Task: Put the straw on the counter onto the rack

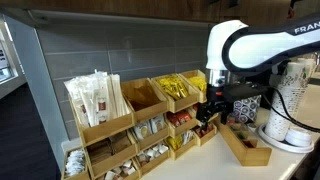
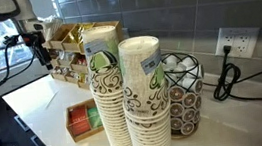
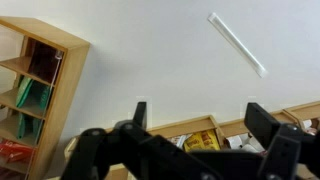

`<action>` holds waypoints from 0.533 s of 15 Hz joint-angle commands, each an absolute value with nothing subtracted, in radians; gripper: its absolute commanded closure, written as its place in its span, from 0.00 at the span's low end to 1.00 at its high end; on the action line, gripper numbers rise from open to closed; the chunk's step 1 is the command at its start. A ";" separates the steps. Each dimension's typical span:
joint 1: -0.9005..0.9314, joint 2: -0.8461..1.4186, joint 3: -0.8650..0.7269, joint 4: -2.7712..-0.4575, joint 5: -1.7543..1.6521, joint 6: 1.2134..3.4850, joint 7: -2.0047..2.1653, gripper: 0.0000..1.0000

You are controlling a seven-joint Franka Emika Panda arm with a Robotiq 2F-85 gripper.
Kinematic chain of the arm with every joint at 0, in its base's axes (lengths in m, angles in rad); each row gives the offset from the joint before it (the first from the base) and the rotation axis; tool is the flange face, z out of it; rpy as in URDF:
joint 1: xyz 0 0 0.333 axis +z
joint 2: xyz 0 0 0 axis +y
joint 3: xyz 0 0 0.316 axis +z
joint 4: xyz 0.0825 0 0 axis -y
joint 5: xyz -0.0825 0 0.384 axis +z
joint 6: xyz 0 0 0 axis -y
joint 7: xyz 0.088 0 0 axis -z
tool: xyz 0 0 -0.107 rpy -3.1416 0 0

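Observation:
A thin white straw [image 3: 238,43] lies at a slant on the pale counter [image 3: 130,50] in the wrist view, well apart from my gripper. My gripper [image 3: 198,105] is open and empty, its two dark fingers spread wide. The edge of the wooden rack [image 3: 190,128], with yellow packets in a bin, shows between and below the fingers. In both exterior views my gripper [image 1: 210,108] [image 2: 37,44] hangs close by the tiered rack [image 1: 130,125] [image 2: 73,55]. I can faintly make out the straw in the second exterior view.
A small low wooden tray [image 1: 245,145] [image 2: 81,119] with green and red packets stands on the counter; it also shows in the wrist view [image 3: 40,80]. Tall stacks of paper cups [image 2: 124,94], a wire basket of pods [image 2: 185,88] and a wall outlet [image 2: 236,42] are nearby.

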State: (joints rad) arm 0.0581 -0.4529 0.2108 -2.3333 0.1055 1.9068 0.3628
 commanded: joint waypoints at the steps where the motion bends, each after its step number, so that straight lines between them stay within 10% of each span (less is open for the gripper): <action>1: 0.067 -0.452 0.203 -2.331 0.102 1.905 0.366 0.00; 8: 0.149 -0.387 0.243 -2.338 0.099 1.964 0.210 0.00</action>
